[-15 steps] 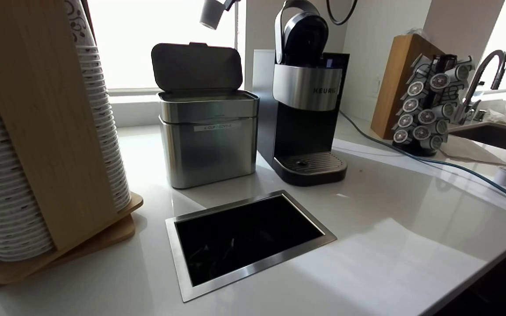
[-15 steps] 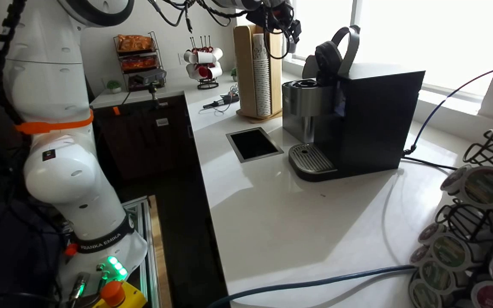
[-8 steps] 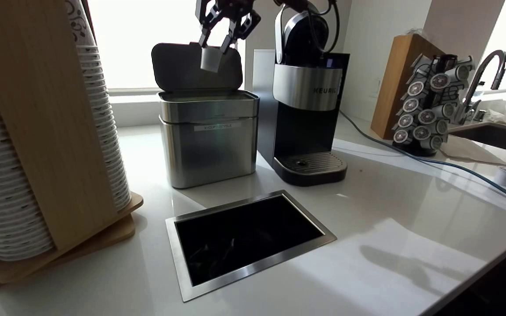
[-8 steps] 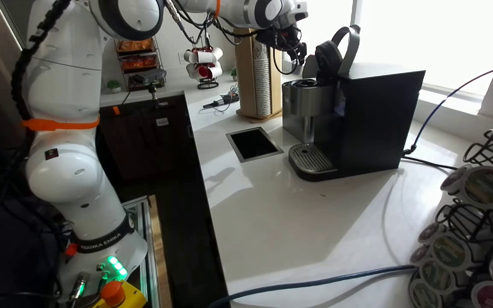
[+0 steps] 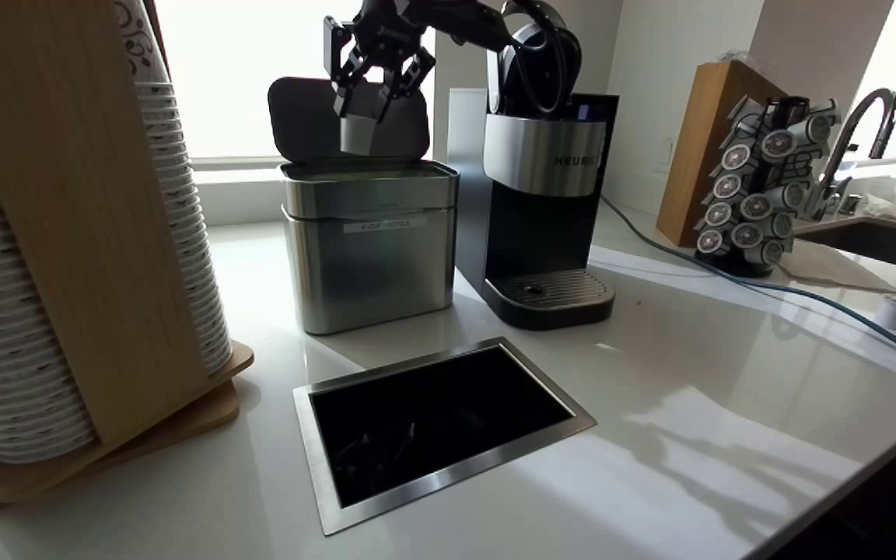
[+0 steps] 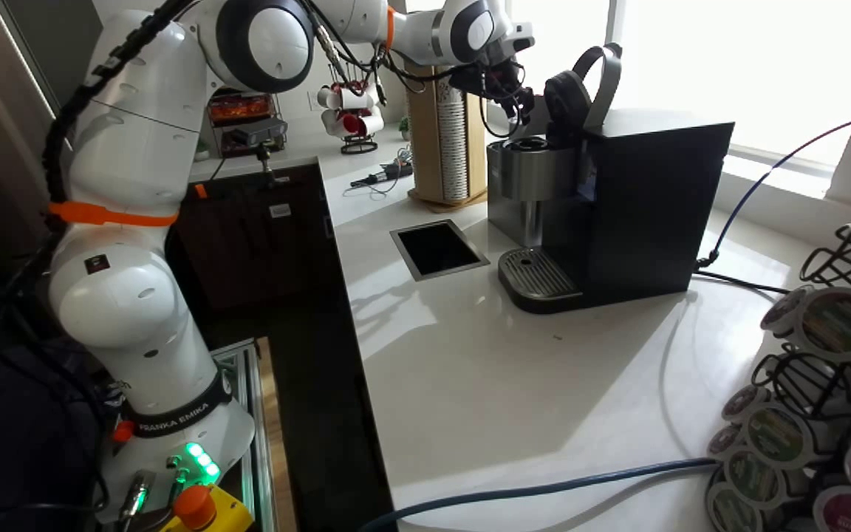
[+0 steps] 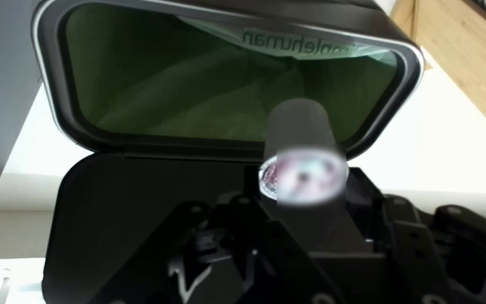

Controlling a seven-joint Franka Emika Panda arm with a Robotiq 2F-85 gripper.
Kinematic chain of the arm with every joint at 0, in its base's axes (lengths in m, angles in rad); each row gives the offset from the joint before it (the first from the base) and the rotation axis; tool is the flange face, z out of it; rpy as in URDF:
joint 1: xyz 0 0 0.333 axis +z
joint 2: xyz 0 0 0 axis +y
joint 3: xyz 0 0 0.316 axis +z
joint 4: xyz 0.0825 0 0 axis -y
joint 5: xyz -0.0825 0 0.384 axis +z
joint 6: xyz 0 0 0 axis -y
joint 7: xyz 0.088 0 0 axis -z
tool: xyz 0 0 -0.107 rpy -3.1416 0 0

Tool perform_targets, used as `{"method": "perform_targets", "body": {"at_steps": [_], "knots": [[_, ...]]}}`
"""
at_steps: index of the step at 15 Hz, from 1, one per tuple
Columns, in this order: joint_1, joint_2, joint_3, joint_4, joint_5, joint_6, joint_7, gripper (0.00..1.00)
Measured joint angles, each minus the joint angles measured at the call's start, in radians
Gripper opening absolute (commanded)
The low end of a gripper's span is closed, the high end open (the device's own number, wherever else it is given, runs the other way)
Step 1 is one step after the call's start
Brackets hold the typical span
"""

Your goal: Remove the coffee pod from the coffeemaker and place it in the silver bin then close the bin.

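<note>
Gripper [image 5: 360, 113]: jaws part-way apart, both fingertips [image 7: 359, 190] against opposite sides of a coffee pod [image 7: 300, 124]; pod is held. Grip is at the foil end [image 7: 306, 175], which faces the wrist camera; print on the foil is blurred. Pod hangs below the fingers, slightly tilted in an exterior view. Beneath it: silver bin [image 5: 374, 264], greenish lining [image 7: 175, 84] visible inside. In the wrist view the pod's base shows against the bin's mouth, near the hinge; in an exterior view it sits above the rim. Black lid [image 5: 300, 120] is raised, behind the fingers as seen there.

Beside the bin, off to one side of the gripper: coffeemaker [image 5: 545, 155], brew head [image 6: 564, 103] tipped up, drip tray [image 5: 565, 289] at its foot. Below the gripper, on the counter [image 5: 222, 482] in front of the bin: steel-rimmed opening [image 5: 448, 474], dark inside. Off the gripper's opposite side, away from the coffeemaker: wooden stand [image 5: 82, 194] with stacked white cups [image 5: 183, 210].

Farther out, beyond the coffeemaker: black wire rack [image 5: 732, 266] loaded with pods [image 5: 755, 206], wooden panel [image 5: 701, 155] just behind it, loose white pod [image 5: 895, 315] on the counter. Sink [image 5: 883, 237] with its faucet [image 5: 886, 124] lies farthest from the gripper.
</note>
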Motion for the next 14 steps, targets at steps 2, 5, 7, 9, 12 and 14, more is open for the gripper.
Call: {"method": "perform_targets", "body": {"at_steps": [2, 5, 7, 9, 12, 14], "knots": [[0.009, 0.03, -0.015, 0.038, -0.015, 0.0, 0.0, 0.28], [0.015, 0.076, -0.024, 0.101, -0.021, -0.018, -0.001, 0.28], [0.019, 0.105, -0.024, 0.143, -0.021, -0.045, -0.003, 0.79], [0.022, 0.13, -0.024, 0.184, -0.021, -0.074, -0.003, 0.92], [0.025, 0.152, -0.027, 0.237, -0.021, -0.107, -0.003, 1.0], [0.026, 0.154, -0.031, 0.264, -0.027, -0.114, -0.003, 1.0]]}}
